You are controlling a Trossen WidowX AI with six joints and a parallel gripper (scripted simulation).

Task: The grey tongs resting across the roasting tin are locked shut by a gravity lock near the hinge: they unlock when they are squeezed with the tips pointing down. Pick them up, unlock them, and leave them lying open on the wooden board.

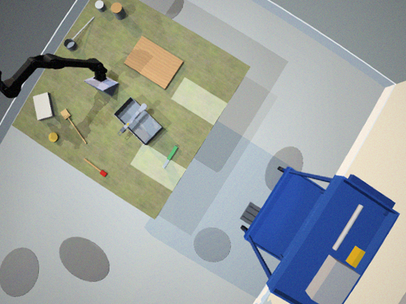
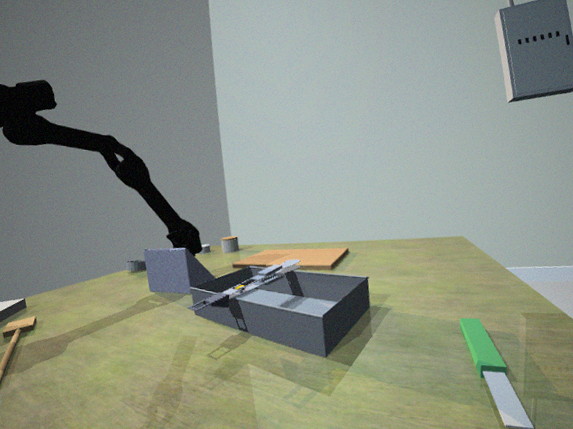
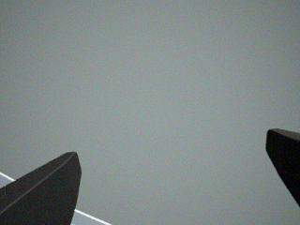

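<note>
The grey tongs (image 1: 137,116) (image 2: 285,267) lie across the dark roasting tin (image 1: 151,127) (image 2: 282,321), resting on its walls. Their two arms look close together. A yellow part shows near the tongs' end that sticks out over the tin's near-left wall in the exterior view. The wooden board (image 1: 159,66) (image 2: 324,259) lies flat behind the tin in that view. My gripper (image 1: 100,76) (image 2: 195,252) (image 3: 174,152) is open and empty, away from the tongs. It is up in the air beyond the table's edge, far from the lilac wedge block. The wrist view shows only a plain grey surface between the fingers.
The lilac wedge block (image 1: 102,83) (image 2: 165,268) stands between my gripper and the tin. A white box (image 1: 43,106), a wooden mallet (image 1: 74,129) and a green-handled tool (image 1: 172,152) (image 2: 480,345) lie around the tin. A long-handled pot (image 1: 70,44) stands near the table edge.
</note>
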